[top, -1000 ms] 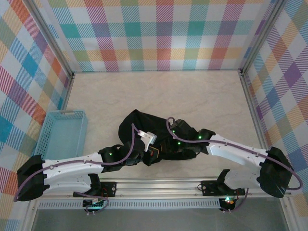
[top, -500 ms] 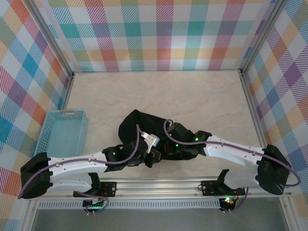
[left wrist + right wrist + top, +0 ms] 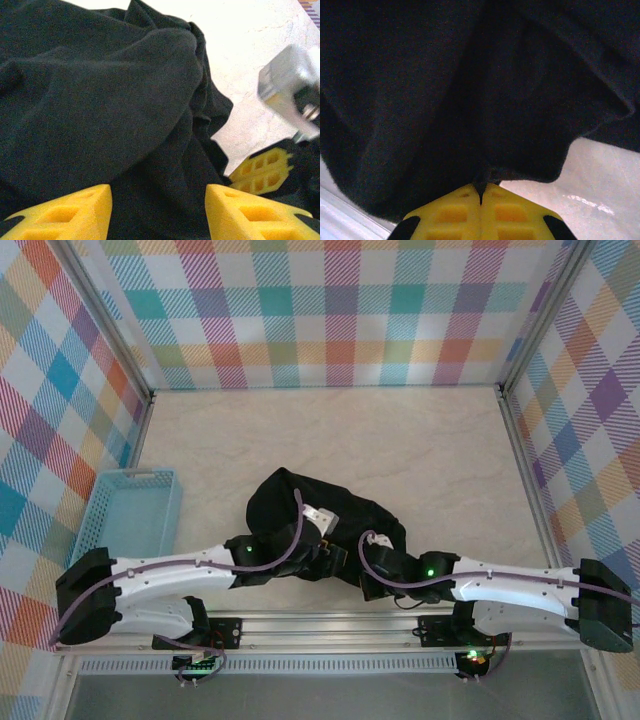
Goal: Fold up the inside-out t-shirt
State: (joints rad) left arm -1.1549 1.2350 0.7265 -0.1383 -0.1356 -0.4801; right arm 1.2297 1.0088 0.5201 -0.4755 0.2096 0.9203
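Overhead cam: a black inside-out t-shirt [image 3: 300, 505] lies in a limp, rumpled heap on a pale marbled table [image 3: 400, 440], near the front edge & roughly centred. Both robot arms reach in from the near side & meet at the heap's near edge. The left gripper [image 3: 332, 558] sits at that edge; its wrist cam shows its two yellow fingers [image 3: 65, 215] standing apart, w/ dark cloth lying in the gap btwn them. The right gripper [image 3: 366, 578] is at the heap's near-right corner, just beside the left one. Its wrist cam shows the yellow pads [image 3: 452, 212] pressed together, nipping a fold of the black fabric at their tips. The rest of the shirt spreads up & away from them, w/ a patch of bare table at lower right. In the left wrist cam a yellow finger of the right gripper also appears at far right, against the shirt's edge. A light-blue plastic basket [image 3: 130, 520] sits at the table's left side, well apart from the shirt. Multicoloured plaid walls [image 3: 330, 310] enclose the table on 3 sides.
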